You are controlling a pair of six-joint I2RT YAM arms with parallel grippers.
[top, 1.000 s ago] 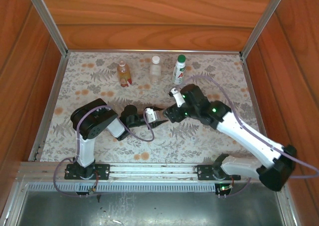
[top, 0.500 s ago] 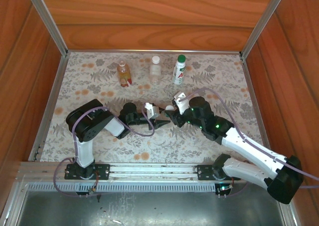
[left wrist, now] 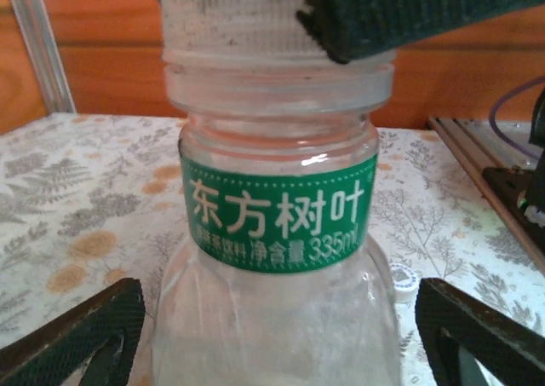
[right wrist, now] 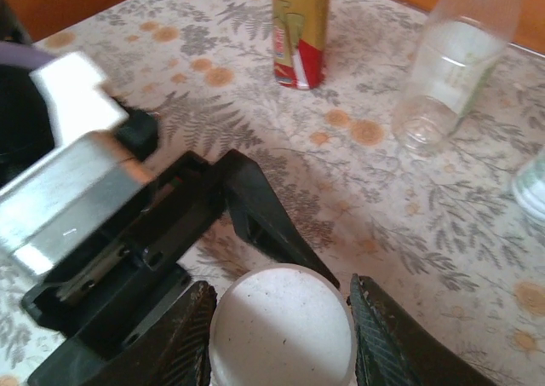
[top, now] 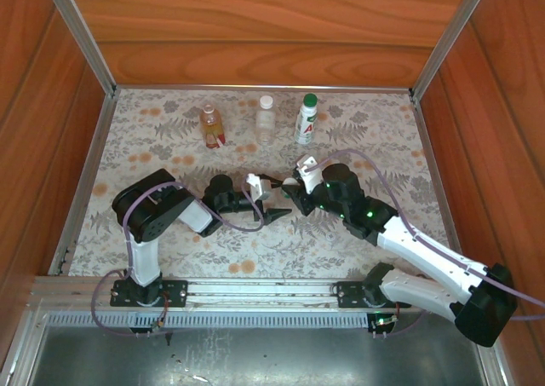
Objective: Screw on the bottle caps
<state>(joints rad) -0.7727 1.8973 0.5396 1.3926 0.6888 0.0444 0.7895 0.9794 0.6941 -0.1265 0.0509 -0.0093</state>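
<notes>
plastic of the clear bottle (left wrist: 277,318) is see-through, with a green band around its shoulder carrying white printed characters, and a ridged white cap (right wrist: 281,313) sits on its neck. it stands at the centre of the left wrist view. in the right wrist view its cap is at the bottom middle.

bottles number four. the other three form a row across the upper middle of the top view: an amber bottle (top: 210,124) with a red label, a second clear bottle (top: 266,120) with a white top, and a white bottle (top: 306,123) with a dark green cap (top: 310,100). i cannot tell from that view whether the amber one is capped. a small pale ring (left wrist: 406,281) lies on the table (top: 375,122) just right of the near bottle, possibly a loose cap, though it is too blurred to be sure.

all four bottles stand upright, long axis vertical and necks pointing up. the near one's label lettering runs level.

the right gripper (right wrist: 287,343) comes in over the near bottle, and its two dark fingers (right wrist: 183,339) clamp the white cap from either side, touching it. the left gripper (top: 274,198) is spread wide: its fingers (left wrist: 85,339) sit in the lower left and lower right corners of its wrist view, each apart from the bottle's wall and holding nothing. in the top view the two grippers meet nose to nose in the middle of the floral table.
</notes>
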